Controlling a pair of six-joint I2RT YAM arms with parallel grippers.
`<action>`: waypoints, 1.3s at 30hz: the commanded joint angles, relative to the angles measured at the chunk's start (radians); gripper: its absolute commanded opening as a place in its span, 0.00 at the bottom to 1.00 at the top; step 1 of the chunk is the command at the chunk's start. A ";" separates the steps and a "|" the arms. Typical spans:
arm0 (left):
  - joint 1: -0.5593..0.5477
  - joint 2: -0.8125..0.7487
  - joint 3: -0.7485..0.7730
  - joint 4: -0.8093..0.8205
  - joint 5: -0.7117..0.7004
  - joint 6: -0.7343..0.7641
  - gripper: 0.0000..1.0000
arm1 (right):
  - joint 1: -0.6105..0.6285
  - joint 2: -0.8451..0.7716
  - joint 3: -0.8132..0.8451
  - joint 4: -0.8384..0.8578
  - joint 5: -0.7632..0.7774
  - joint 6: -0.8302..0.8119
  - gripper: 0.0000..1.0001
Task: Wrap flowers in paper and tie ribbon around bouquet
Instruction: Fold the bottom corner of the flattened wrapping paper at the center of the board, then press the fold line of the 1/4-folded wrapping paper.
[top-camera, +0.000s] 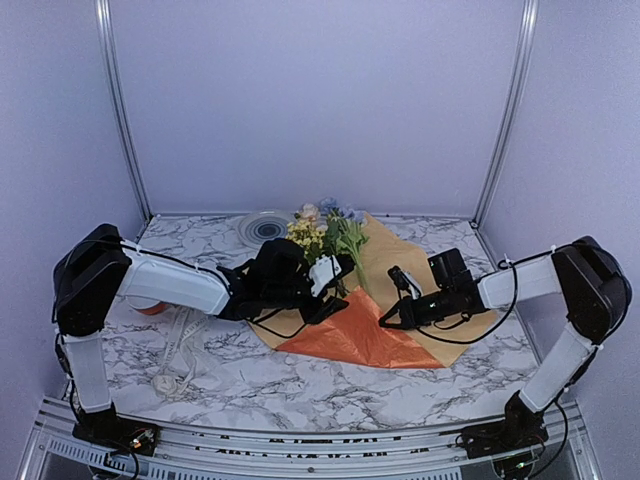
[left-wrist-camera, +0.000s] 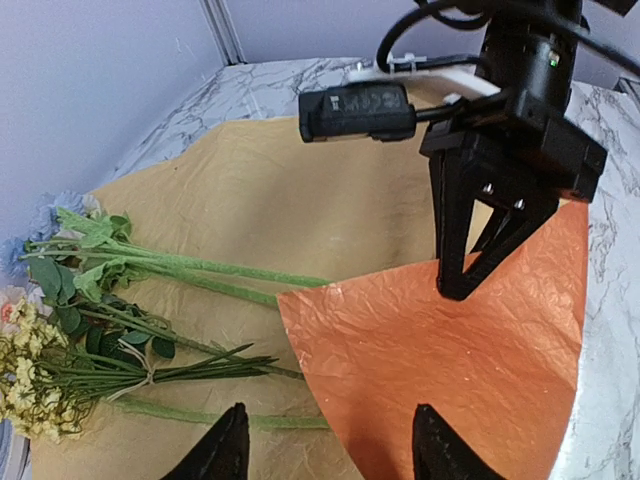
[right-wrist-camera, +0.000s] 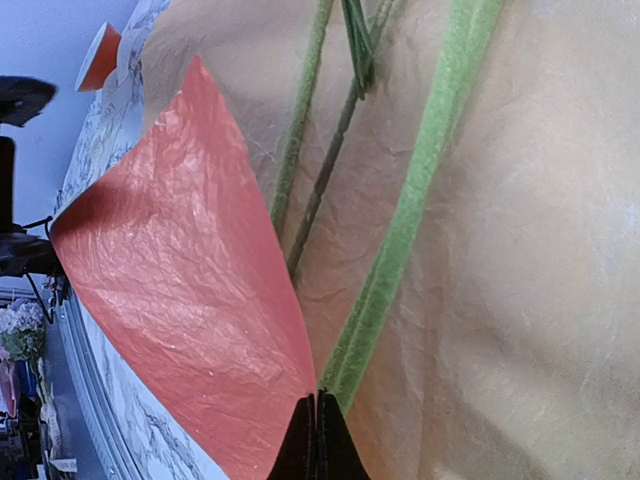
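Paper (top-camera: 398, 255) half folded on the table (top-camera: 300, 392), flowers (top-camera: 328, 240) lying on its pale side.
My right gripper (right-wrist-camera: 318, 442) is pinched shut on the orange flap's (top-camera: 355, 335) edge; my left gripper (left-wrist-camera: 330, 450) hangs open over their stems, holding nothing; ribbon (top-camera: 182, 345) lies loose at the table's left.

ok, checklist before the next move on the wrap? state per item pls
1. Right end effector shut on the orange flap of the paper: ok.
2. Left end effector open, holding nothing: ok.
3. Flowers lying on the paper's pale side: ok.
4. Flap folded over the stems: not ok, it reaches only their ends.
5. Ribbon loose on the table, not in either end effector: ok.
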 joint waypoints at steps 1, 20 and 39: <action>-0.052 -0.114 -0.068 -0.060 -0.032 -0.058 0.52 | -0.007 0.025 0.037 0.053 0.042 0.054 0.00; -0.052 -0.095 -0.222 -0.353 -0.146 -0.285 0.28 | -0.007 0.029 0.051 0.033 0.081 0.057 0.00; -0.051 -0.438 -0.449 -0.571 -0.266 -0.495 0.32 | -0.006 0.020 0.054 -0.029 0.064 -0.013 0.00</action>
